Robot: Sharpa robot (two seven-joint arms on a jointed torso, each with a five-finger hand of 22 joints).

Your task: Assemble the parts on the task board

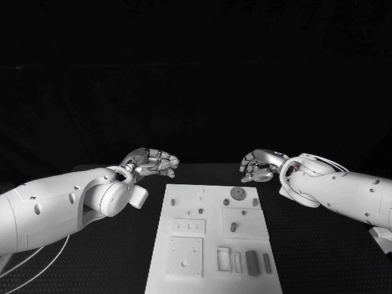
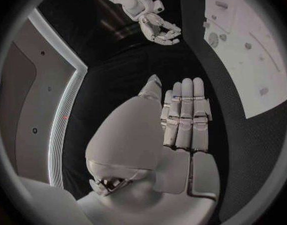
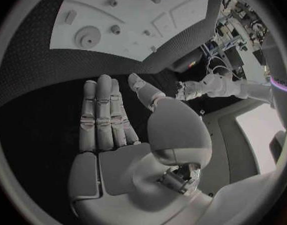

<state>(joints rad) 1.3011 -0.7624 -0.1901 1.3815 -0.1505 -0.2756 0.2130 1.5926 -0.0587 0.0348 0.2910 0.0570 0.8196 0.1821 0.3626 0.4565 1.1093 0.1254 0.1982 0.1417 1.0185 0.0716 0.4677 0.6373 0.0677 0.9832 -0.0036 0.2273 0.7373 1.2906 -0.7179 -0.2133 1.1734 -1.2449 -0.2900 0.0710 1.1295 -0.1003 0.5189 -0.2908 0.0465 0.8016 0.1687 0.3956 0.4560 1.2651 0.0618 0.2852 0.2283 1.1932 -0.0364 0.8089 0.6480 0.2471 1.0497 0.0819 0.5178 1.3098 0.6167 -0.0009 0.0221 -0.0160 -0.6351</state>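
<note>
The white task board (image 1: 187, 278) lies in the middle of the black table. On it are a round grey part (image 1: 238, 193), a small oblong part (image 1: 234, 227) and two dark bars (image 1: 252, 262) near its front right. My left hand (image 1: 152, 162) hovers past the board's far left corner and holds nothing. My right hand (image 1: 262, 165) hovers past the far right corner, also empty. The left wrist view has the left hand's fingers (image 2: 184, 115) straight and side by side, the board (image 2: 243, 45) and the right hand (image 2: 159, 30). The right wrist view has straight fingers (image 3: 103, 115), the board (image 3: 137, 15), the round part (image 3: 88, 36) and the left hand (image 3: 193, 90).
Thin white cables (image 1: 37, 257) trail under my left arm at the table's front left. A white object (image 1: 390, 239) sits at the right edge below my right arm. Black table surface runs along both long sides of the board.
</note>
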